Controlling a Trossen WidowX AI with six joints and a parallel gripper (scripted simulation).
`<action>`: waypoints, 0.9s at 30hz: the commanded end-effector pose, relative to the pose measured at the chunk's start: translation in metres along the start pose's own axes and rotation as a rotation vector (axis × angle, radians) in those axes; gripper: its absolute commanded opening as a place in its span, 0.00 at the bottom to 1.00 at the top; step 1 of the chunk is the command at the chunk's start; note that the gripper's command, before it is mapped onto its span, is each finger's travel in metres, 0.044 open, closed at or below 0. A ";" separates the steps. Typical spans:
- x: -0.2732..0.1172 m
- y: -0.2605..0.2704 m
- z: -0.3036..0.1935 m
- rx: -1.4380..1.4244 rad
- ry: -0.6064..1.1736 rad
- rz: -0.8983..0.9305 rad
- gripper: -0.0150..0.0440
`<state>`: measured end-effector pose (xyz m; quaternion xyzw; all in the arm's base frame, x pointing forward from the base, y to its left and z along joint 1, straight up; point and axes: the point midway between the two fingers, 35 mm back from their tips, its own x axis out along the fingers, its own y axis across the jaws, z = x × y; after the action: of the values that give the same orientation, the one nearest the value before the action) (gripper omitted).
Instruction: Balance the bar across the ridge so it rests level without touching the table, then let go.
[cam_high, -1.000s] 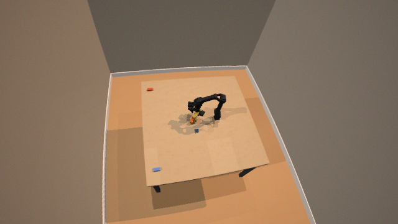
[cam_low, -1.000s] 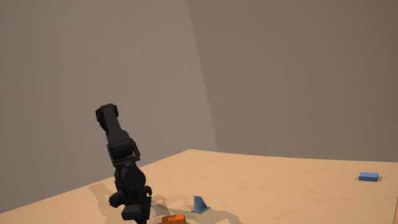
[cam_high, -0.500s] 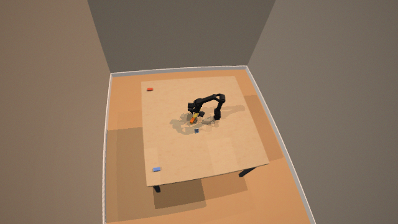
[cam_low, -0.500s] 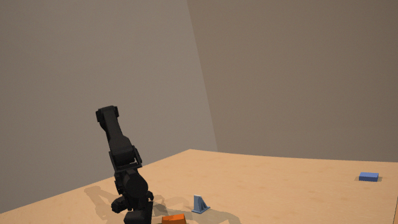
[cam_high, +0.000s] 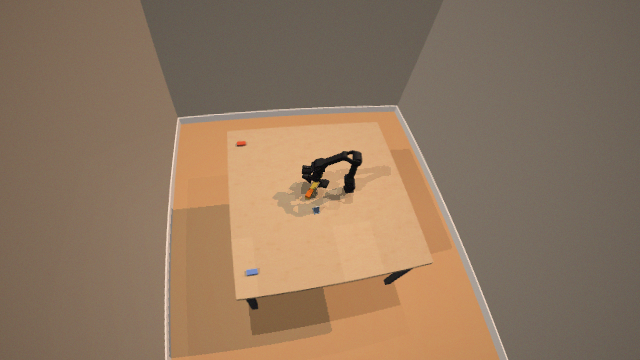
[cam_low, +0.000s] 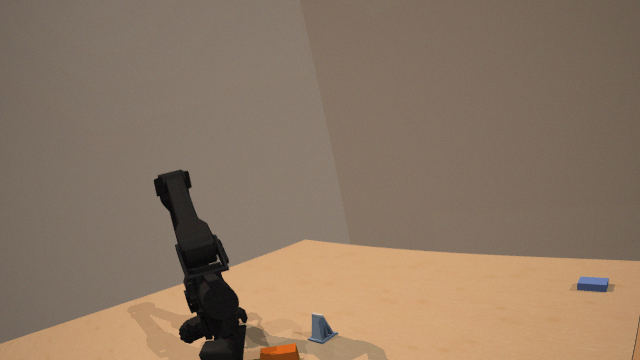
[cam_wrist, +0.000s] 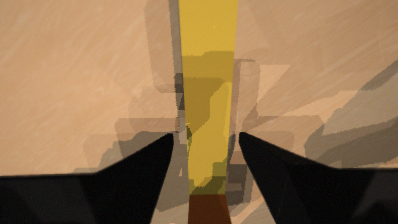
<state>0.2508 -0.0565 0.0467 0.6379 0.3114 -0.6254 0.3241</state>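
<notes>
The bar (cam_high: 314, 186) (cam_wrist: 207, 30) is yellow with an orange end and lies on the table. Only its orange end (cam_low: 279, 353) shows at the bottom of the exterior view. My gripper (cam_high: 316, 183) (cam_wrist: 206, 137) is open and low over the bar, one finger on each side of the yellow part near the orange end. A narrow gap shows between each fingertip and the bar in the wrist view. The fingertips are out of frame in the exterior view. The small blue-grey ridge (cam_high: 316, 210) (cam_low: 318, 327) stands upright on the table beside the orange end, with nothing on it.
A red block (cam_high: 241, 143) lies near the table's far left corner in the top view. A blue block (cam_high: 252, 272) (cam_low: 593, 285) lies near its front left corner. The arm's shadow falls around the bar and ridge.
</notes>
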 end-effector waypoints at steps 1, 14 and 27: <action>0.000 0.000 0.000 0.000 0.000 0.000 0.61; -0.004 0.001 0.000 0.000 0.000 0.000 0.30; -0.036 0.005 -0.002 -0.002 0.001 0.000 0.25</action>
<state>0.2536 -0.0572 0.0737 0.6351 0.3136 -0.6283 0.3217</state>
